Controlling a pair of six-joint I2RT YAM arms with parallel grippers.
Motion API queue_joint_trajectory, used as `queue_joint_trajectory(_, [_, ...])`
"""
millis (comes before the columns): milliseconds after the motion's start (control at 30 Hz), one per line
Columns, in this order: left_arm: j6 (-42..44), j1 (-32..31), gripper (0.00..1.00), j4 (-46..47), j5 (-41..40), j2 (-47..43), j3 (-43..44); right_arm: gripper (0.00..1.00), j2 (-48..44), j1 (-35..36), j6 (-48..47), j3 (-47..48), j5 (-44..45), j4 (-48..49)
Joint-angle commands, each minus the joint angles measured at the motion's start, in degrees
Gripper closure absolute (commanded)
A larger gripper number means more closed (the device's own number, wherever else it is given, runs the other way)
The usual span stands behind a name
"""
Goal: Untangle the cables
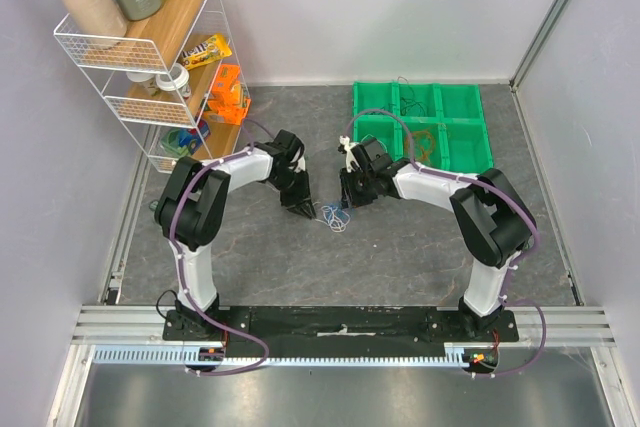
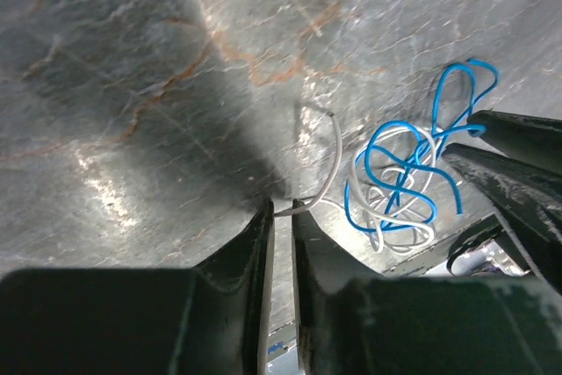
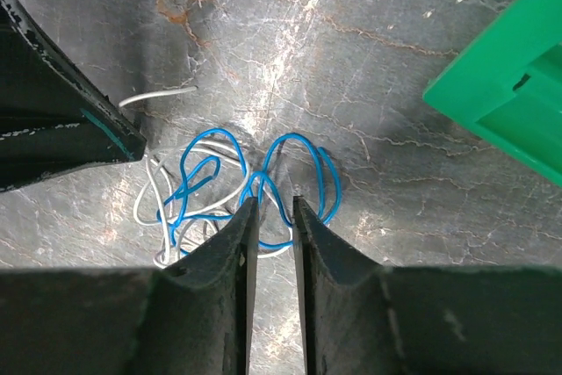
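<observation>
So the step here is the actual pull-apart setup: each arm is picking its own strand out of the knot.

The bundle is a thin blue wire [image 2: 399, 177] looped all through a thin white wire [image 2: 336, 151], lying on the grey marbled table top [image 2: 132, 85]. In the overhead view it's a tiny scribble dead centre of the frame, right between the two gripper tips. The green plastic compartment tray [image 3: 500, 103] sits off in the upper right of the right wrist view, well apart from the mess.

The left gripper [image 2: 281, 206] is at the bottom middle of its own view. Its fingers are nearly together with only a narrow slit between them, and the free tail of the white wire runs straight into that slit. I can't see a real pinch on it.

Same story for the right gripper [image 3: 272, 204], also at the bottom middle of its view. Its fingers are a thin gap apart, with a blue loop crossing right at the tips – lined up, but not visibly clamped.

My read on what comes next: both need to finish squeezing so each really has its strand, white on the left and blue on the right. Then they draw apart slowly, sideways and a bit up. The blue has several loops wrapped around the white, so a quick yank would probably just cinch the knot. Wire this skinny could also slip out of the fingers. If it snags, let go and re-grab closer to the crossing.
</observation>
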Motion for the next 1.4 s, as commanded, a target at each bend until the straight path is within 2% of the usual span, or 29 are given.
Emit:
queue_joint_trajectory(0, [2.0,0.12,0.85,0.13,-2.65,-4.42,-1.78,0.72,0.13,0.39,0.58,1.19,2.46,0.5])
queue_joint_trajectory(67, [2.0,0.2,0.9,0.13,-2.21,-6.18,-2.83,0.73,-0.05,0.39,0.32,0.66,4.04,0.5])
queue_joint_trajectory(167, [2.09,0.2,0.98,0.22,-1.94,-9.07,-4.42,0.87,-0.31,0.39,-0.21,0.22,5.36,0.42])
queue_joint_trajectory(233, [2.18,0.2,0.98,0.22,-2.38,-11.71,-5.56,0.98,-0.92,0.39,-0.3,-0.13,6.24,0.33])
queue_joint_trajectory(267, [2.44,0.12,0.98,0.22,-3.08,-13.03,-6.0,1.0,-1.54,0.39,-0.21,-0.31,6.86,0.24])
queue_joint_trajectory(500, [3.23,0.47,0.98,-3.99,-10.54,-26.47,-6.01,1.0,-11.01,0.39,1.89,-4.52,12.92,-0.46])
queue_joint_trajectory(633, [1.22,1.43,0.98,-7.07,-16.26,-34.73,-4.34,1.0,-20.06,-0.04,3.56,-6.2,22.83,-3.09])
queue_joint_trajectory(733, [-1.06,1.7,0.98,-8.91,-21.7,-40.0,-2.84,1.0,-28.14,-0.83,6.11,-6.99,33.54,-6.95])
queue_joint_trajectory(900, [-5.73,1.96,0.98,-12.43,-36.63,-50.54,-1.09,1.0,-38.26,-7.32,8.14,-6.38,44.9,-14.77])
queue_joint_trajectory(1000, [-6.0,2.05,0.98,-13.66,-45.07,-56.79,1.19,1.0,-43.1,-13.21,7.35,-4.8,47.37,-17.95])
queue_joint_trajectory(1133, [-3.9,2.05,0.98,-14.37,-55.8,-63.12,5.06,1.0,-46.97,-17.27,3.66,-0.85,51.24,-20.67])
queue_joint_trajectory(1233, [-0.56,2.05,0.98,-12.45,-57.93,-65.94,6.47,1.0,-48.65,-17.54,0.06,2.76,50.72,-20.33])
queue_joint_trajectory(1367, [1.91,2.05,0.98,-12.7,-61.26,-66.48,9.1,1.0,-48.39,-17.71,-1.0,6.8,55.02,-22.17])
